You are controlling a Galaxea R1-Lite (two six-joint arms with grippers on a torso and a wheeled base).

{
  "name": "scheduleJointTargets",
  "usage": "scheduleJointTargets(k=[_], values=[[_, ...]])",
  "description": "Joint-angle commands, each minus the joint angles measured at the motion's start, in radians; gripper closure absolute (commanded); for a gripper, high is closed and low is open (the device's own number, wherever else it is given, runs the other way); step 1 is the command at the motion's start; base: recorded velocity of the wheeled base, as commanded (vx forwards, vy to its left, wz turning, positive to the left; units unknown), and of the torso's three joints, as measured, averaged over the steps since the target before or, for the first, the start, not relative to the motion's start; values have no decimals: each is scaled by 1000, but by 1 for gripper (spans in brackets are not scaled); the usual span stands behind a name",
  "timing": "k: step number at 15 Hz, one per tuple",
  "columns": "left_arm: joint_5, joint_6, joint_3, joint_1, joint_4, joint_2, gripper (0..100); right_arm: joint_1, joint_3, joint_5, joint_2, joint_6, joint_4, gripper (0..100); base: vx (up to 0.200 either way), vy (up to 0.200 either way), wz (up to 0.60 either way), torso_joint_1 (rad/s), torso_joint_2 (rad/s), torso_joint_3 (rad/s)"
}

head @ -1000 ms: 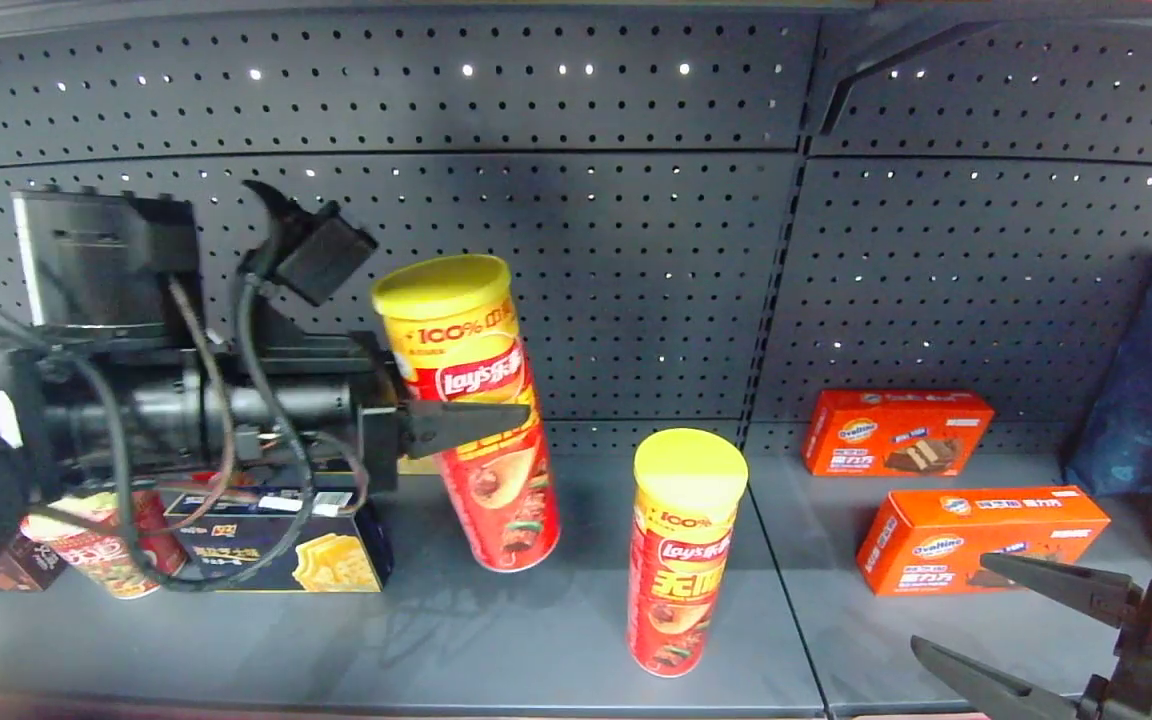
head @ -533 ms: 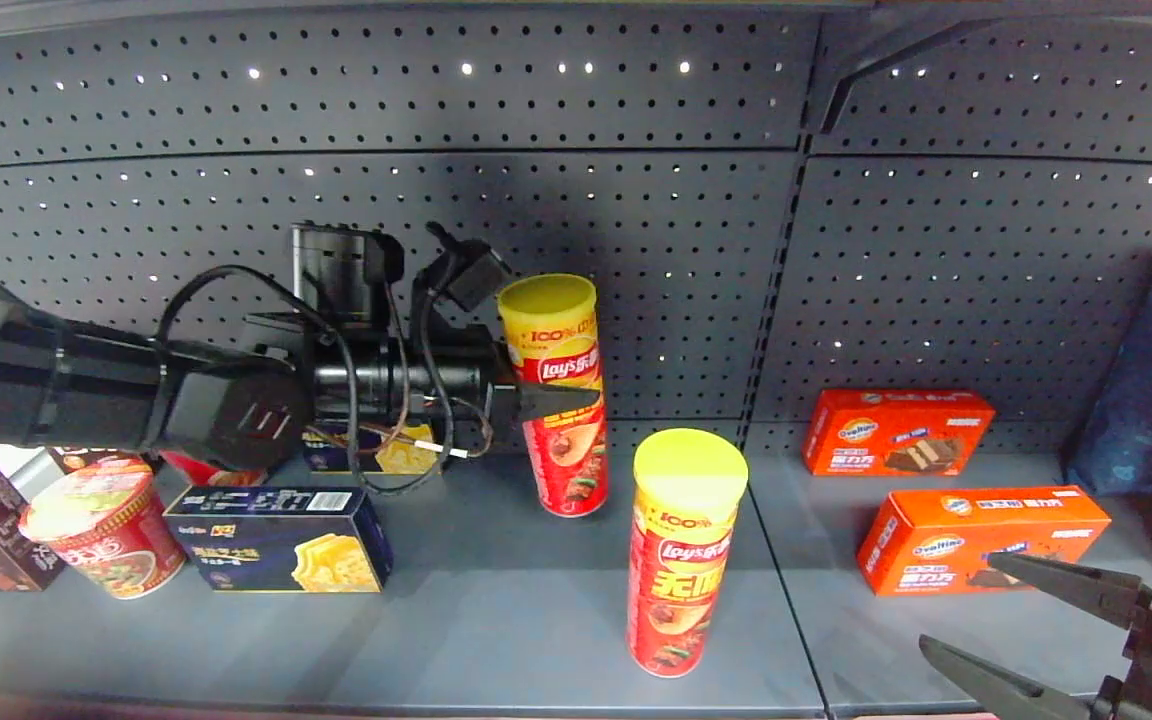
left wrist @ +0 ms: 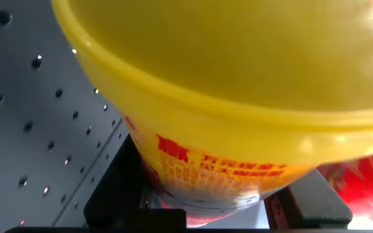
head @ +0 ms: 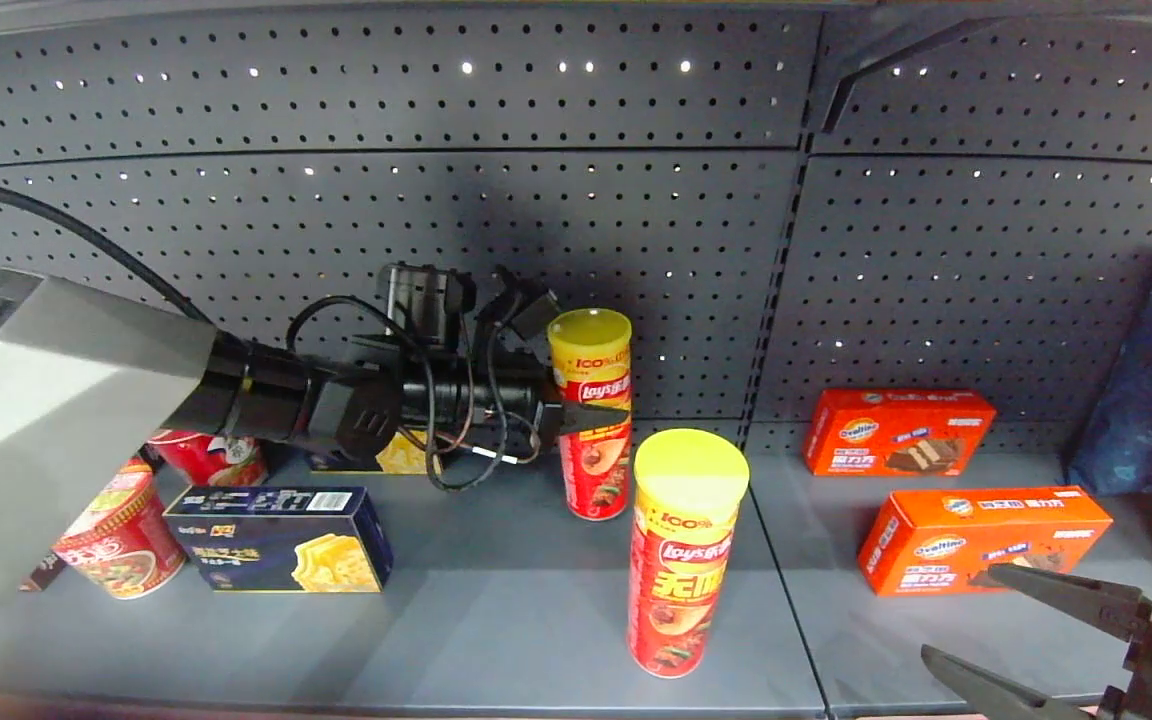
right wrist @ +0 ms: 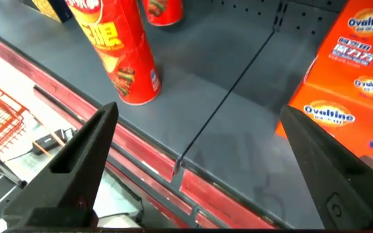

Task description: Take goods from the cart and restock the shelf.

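At the shelf's (head: 496, 620) left end stand a paper noodle cup (head: 121, 540) and a flat blue cardboard box (head: 281, 540), fronts turned outward as stock should face. Beside them the left hand (head: 596, 415) is deep in the shelf near the perforated metal back panel (head: 636, 220), pinching a tall chip can (head: 591, 345) well below its yellow plastic lid. Gripping at mid-height likely keeps the smooth cylinder upright; whether its base touches the deck I cannot tell. Nearer the front edge stands a second can (head: 681, 580) of the same kind, so the rear spot suits this one. Further right lie a glossy orange carton (head: 896, 430) and another carton (head: 981, 535) in front. Before them the right hand (head: 954, 612) hangs spread, holding nothing.
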Motion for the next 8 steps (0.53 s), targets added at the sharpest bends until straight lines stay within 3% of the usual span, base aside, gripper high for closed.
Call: scheduleJointTargets(k=[1,8], values=[[0,0,-44,-8,15,36,100,1,11,0,-8,0,1,0,0,0,0,0,0,0],[2,-2,-110,-22,25,89,100,-1,25,5,-24,1,1,0,0,0,0,0,0,0]])
